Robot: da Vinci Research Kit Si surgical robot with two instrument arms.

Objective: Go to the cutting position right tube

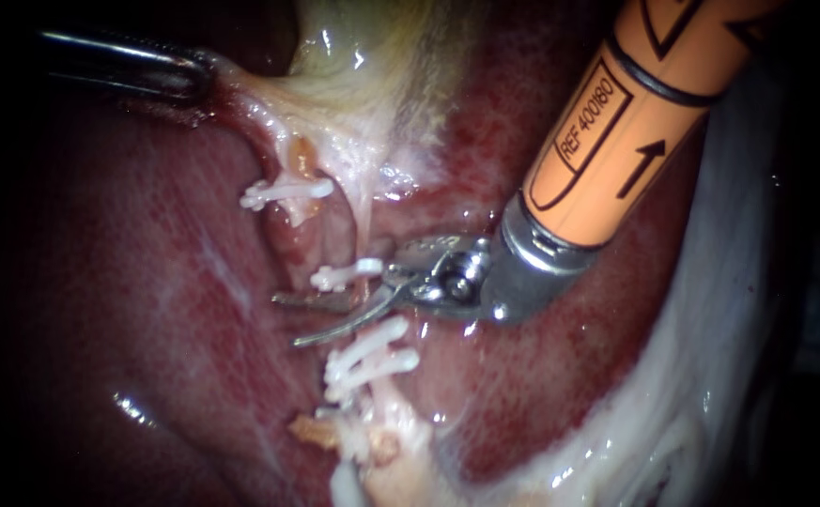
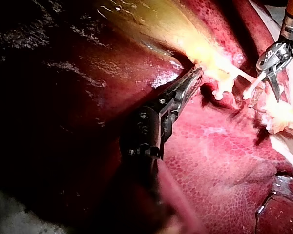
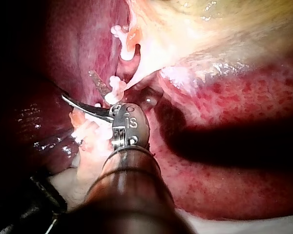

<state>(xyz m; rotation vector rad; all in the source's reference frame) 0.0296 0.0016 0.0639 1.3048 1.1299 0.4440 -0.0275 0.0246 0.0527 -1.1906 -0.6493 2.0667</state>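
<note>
Blades of my right instrument (image 1: 286,321) stand spread, gripping nothing, laid across the right tube (image 1: 368,230) from the side; the tube is the thin pale strand running down from the gallbladder (image 1: 372,66) over the liver (image 1: 146,282); the stretch that matters lies between the single clip (image 1: 344,275) above and the pair of clips (image 1: 372,355) below; it seems to sit in the gap close to the blades' hinge, though I cannot tell whether either blade touches it. My left instrument (image 1: 198,73) comes in from the far side, its jaws pinched on the gallbladder's pale edge, which pulls the strand taut.

I judge the approach to be nearly done; the blades straddle the right place, between the clips. The next move, as I see it, calls for small trimming only: settle the tube deeper and square between the blades; keep both tips clear of the clips and of the liver beneath; leave the blades apart until the position is sure; a slip toward either clip would risk nicking it.
</note>
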